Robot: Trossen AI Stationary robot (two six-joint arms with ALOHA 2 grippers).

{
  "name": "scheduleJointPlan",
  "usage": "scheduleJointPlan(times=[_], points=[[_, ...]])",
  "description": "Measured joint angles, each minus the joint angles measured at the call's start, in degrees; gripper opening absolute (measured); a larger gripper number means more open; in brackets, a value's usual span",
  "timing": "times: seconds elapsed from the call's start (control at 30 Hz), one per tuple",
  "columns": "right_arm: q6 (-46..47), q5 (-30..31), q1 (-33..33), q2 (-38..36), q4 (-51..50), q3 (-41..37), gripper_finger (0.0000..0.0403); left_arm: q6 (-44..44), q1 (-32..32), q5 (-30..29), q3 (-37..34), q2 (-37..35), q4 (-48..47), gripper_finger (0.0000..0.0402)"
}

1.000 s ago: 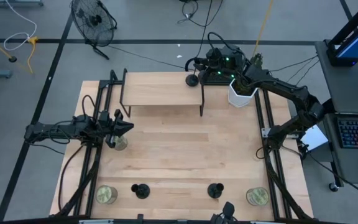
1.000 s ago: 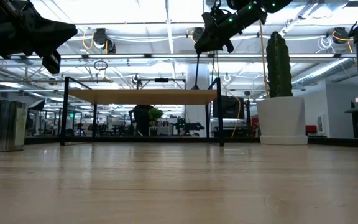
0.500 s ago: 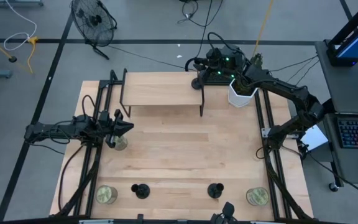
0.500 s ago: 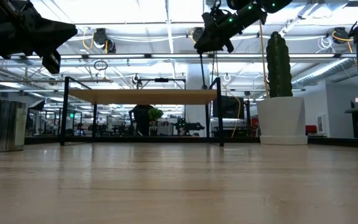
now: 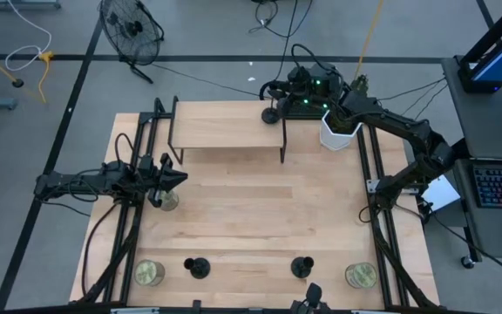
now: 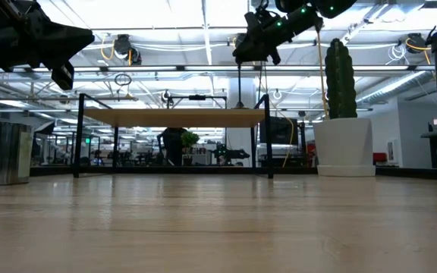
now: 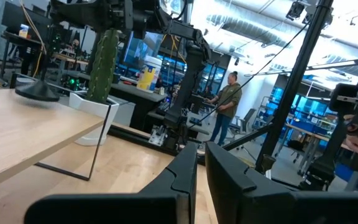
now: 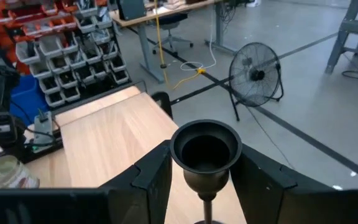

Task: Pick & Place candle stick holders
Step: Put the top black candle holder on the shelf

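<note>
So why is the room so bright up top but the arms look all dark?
Low view: ceiling lights glare behind, so the right gripper shows as a dark shape. Right wrist view: the small black metal candle stick holder between its fingers is lit evenly and sharp.

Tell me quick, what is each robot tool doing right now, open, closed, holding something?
Left tool: closed, holding nothing, above a jar candle.
Right tool: fingers around a black candle stick holder on the small raised shelf.

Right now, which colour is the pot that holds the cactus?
White. The pot shows best in the low view, under the green cactus.
</note>
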Motion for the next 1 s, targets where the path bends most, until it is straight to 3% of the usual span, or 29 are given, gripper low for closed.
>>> scheduleJointPlan(times=[1.0], points=[[-1.7,1.44,-0.15,0.74,6.77,-3.11,0.0155,-0.02,0.0,0.04,0.0,0.0,0.0,0.0037]])
